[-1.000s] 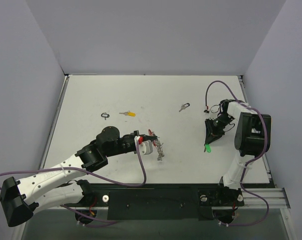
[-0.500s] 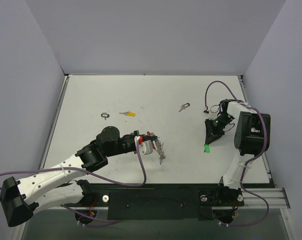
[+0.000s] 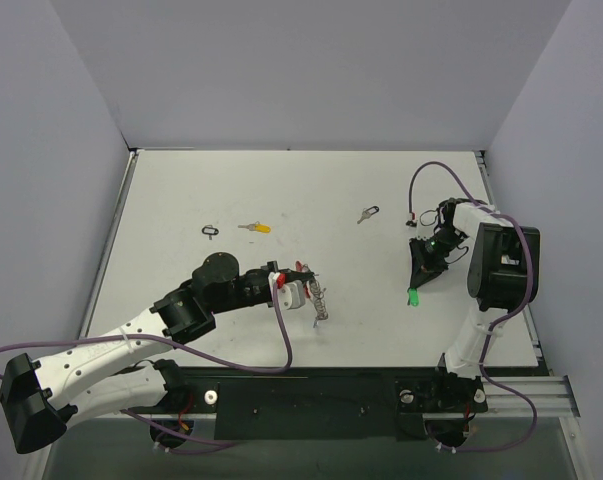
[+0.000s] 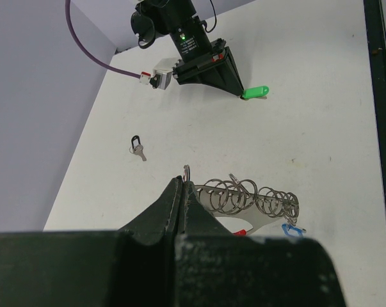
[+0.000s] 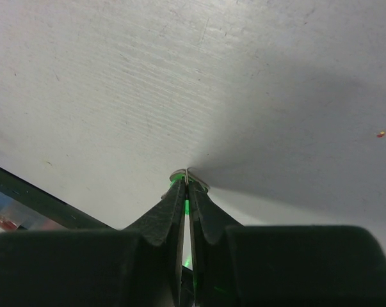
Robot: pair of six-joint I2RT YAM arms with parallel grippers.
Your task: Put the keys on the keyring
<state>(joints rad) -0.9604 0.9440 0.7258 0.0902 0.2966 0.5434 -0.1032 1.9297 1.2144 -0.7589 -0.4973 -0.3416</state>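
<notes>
pinching one keyring (image 4: 250, 195), one green key (image 3: 414, 297); three keys (image 3: 255, 227) lie loose.

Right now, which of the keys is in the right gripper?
The green-headed key, pinched by the shut right gripper. The yellow-headed key and two black-headed keys lie loose on the table, farther back.

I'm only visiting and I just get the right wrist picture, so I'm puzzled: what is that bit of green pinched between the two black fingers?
Observer: A green-headed key. From above, its green head pokes out past the tips of the right gripper.
Visitor: And the ring it goes on?
Observer: The keyring, a long silver coil, is across the table, clamped in the left gripper.
Visitor: Any other keys around?
Observer: A yellow-headed key lies loose farther back, on the left side.
</notes>
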